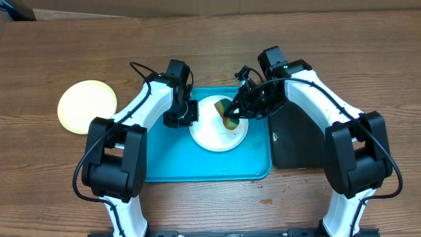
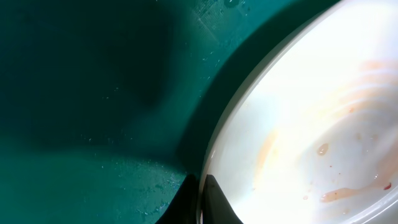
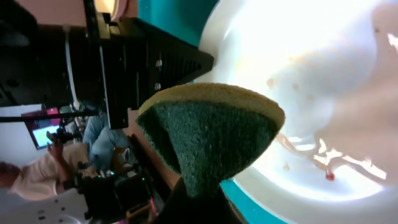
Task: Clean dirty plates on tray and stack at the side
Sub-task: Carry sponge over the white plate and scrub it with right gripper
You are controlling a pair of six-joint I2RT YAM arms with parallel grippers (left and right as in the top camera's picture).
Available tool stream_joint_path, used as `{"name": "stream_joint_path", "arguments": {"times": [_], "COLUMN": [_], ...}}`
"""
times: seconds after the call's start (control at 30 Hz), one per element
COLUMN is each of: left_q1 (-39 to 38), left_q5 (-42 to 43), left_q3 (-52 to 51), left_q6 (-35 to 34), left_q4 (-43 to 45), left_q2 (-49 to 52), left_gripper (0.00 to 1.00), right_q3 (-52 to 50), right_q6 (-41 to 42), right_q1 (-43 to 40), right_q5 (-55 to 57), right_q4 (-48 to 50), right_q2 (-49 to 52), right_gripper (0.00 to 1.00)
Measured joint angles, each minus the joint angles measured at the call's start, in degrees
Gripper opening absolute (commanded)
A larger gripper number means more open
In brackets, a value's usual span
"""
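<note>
Tray (image 1: 172, 160) on brown wooden table (image 1: 197, 46)

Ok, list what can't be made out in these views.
- Overhead: plate upper right, behind the right gripper and sponge; smears too small.
- Left wrist: left gripper cut off at the bottom edge; plate runs off right.
- Right wrist: grip on the sponge cut off at the bottom edge.
- Overhead: black tray partly under the right arm.

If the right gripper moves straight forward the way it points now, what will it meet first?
Probably the white plate: the sponge held in the right gripper points at it; depth is unclear.
</note>
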Motion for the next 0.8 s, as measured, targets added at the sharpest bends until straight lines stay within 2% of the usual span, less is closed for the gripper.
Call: {"name": "stream_joint_path", "arguments": {"times": [0.2, 0.47, 0.8], "left_q1": [0.00, 0.00, 0.00], "left_q5": [-0.02, 0.00, 0.00], "left_q3": [0.00, 0.00, 0.00], "left_q6": [0.00, 0.00, 0.00], "left_q4": [0.09, 0.09, 0.09], "left_q2": [0.02, 0.00, 0.00], "left_gripper": [0.04, 0.04, 0.04], "right_q3": [-3.30, -11.56, -20.20], "right_q6": [-2.84, 0.90, 2.89], "right_q1": [0.81, 4.57, 5.97], "right_q5": [0.98, 6.95, 4.13], "right_q4": [7.58, 18.29, 35.43], "right_q2": [0.00, 0.00, 0.00], "right_gripper": [0.04, 0.04, 0.04]}}
